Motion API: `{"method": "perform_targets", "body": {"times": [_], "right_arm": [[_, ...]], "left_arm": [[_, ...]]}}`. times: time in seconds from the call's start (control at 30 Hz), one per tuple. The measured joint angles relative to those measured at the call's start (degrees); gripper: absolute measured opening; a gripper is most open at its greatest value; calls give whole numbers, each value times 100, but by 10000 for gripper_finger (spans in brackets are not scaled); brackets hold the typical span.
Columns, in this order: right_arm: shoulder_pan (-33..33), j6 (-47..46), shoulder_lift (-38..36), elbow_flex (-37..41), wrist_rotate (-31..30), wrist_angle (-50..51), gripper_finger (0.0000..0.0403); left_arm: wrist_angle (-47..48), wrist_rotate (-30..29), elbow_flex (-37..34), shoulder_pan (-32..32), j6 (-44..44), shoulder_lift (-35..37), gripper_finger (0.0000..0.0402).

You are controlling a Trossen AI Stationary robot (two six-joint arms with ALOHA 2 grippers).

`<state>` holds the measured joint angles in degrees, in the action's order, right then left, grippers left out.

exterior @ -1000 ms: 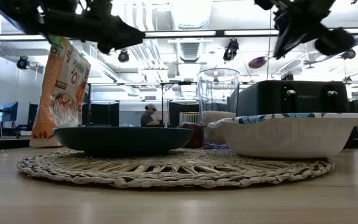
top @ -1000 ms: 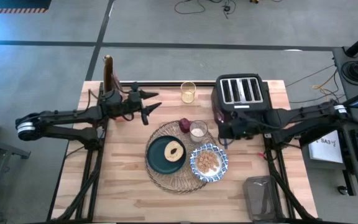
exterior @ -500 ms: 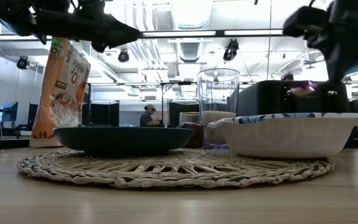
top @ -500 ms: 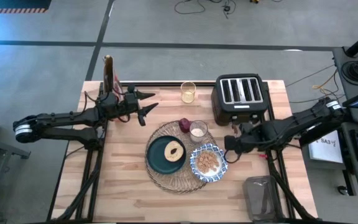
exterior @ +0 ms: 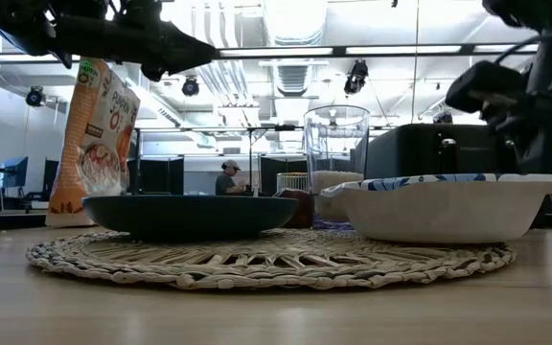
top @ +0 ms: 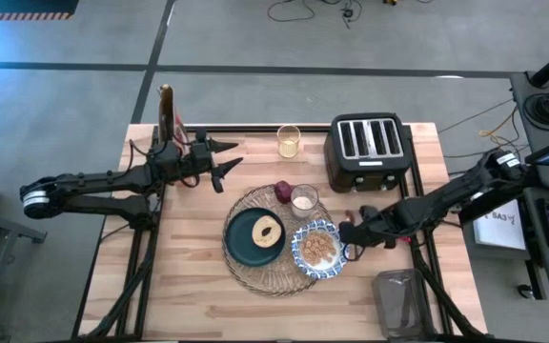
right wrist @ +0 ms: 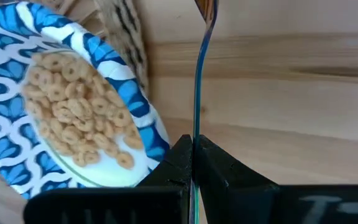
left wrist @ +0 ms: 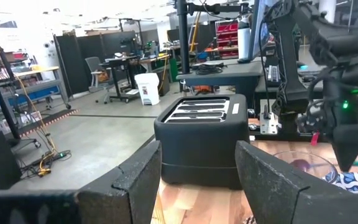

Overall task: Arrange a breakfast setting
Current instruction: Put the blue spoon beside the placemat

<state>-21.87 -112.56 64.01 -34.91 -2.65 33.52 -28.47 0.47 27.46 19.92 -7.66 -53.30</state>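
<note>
Spoon beside the cereal bowl

Right hand [right wrist: 193, 163] clamped on a thin spoon [right wrist: 201, 68] just beside the bowl [top: 318, 249] on the placemat [top: 246, 272]; left hand [top: 229, 158] spread open, well apart over the tabletop [top: 189, 286].

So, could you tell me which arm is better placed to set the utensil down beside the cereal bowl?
The right: its tool already grips the thin utensil beside the bowl; the left tool hangs open near the cereal bag.
</note>
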Motion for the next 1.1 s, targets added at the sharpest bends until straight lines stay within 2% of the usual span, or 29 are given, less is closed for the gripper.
{"method": "perform_targets", "body": {"times": [0.1,0.33,0.9,1.1], "right_arm": [[0,-36,-2,331,-38,-586,8],[0,-159,-2,733,-35,-1091,8],[2,375,898,749,-39,-2477,8],[4,383,897,749,8,-2391,8]], "left_arm": [[13,0,0,0,0,1,189],[13,2,0,0,2,3,189],[28,4,0,0,2,3,189],[29,4,0,0,2,3,189]]}}
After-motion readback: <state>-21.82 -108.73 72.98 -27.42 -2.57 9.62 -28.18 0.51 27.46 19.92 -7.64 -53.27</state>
